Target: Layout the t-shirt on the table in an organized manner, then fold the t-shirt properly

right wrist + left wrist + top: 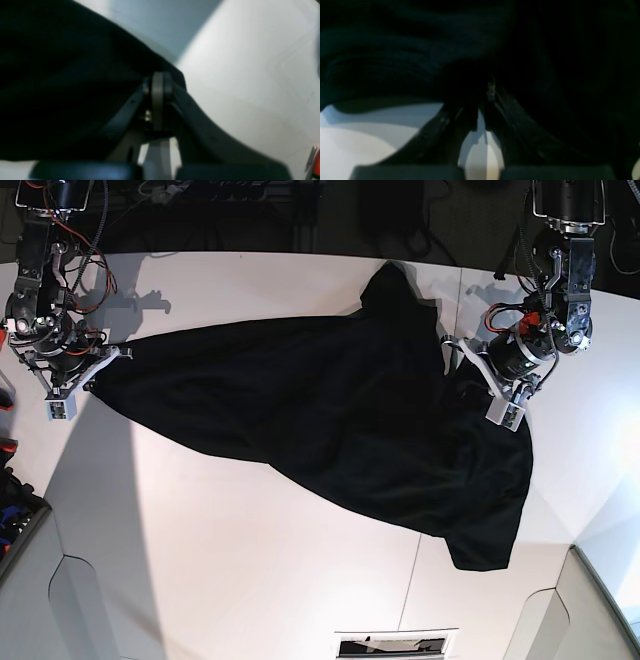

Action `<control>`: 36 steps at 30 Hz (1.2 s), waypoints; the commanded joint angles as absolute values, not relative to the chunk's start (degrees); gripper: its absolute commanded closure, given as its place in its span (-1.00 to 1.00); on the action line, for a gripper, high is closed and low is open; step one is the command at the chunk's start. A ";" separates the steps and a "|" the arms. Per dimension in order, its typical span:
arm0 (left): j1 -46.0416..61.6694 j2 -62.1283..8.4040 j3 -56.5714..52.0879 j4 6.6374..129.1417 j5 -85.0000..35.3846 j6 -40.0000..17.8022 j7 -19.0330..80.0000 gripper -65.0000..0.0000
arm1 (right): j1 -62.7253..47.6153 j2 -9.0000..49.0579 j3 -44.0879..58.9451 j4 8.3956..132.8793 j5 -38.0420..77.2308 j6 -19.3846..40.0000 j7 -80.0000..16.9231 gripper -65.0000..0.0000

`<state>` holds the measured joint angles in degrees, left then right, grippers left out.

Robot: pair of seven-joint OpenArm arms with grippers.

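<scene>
Pinching the t-shirt, both grippers stretch it over the table.

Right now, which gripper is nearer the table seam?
Left. The left gripper sits above the seam, shut on the shirt; the right gripper grips the shirt's far end.

The t-shirt is soft black cloth, matt. The table is white, smooth, faintly glossy. The right gripper looks like dark matt plastic.
</scene>
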<state>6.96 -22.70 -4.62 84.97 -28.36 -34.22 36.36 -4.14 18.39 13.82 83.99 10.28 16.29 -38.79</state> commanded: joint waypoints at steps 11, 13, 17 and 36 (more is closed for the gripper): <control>19.05 -27.24 -33.98 105.27 -46.96 -39.35 50.68 1.00 | -4.47 18.92 13.80 83.77 9.21 16.88 -41.34 1.00; 22.41 -27.49 -36.58 109.10 -47.00 -39.31 50.61 1.00 | -4.47 18.92 13.80 83.77 9.21 16.88 -41.36 1.00; 27.22 -27.46 -38.50 115.42 -49.58 -39.31 50.57 1.00 | -4.45 18.90 13.80 83.77 9.26 16.88 -41.12 1.00; 33.43 -27.49 -40.82 124.51 -47.13 -37.54 52.34 0.66 | -4.47 18.90 13.80 83.77 9.23 16.91 -40.97 1.00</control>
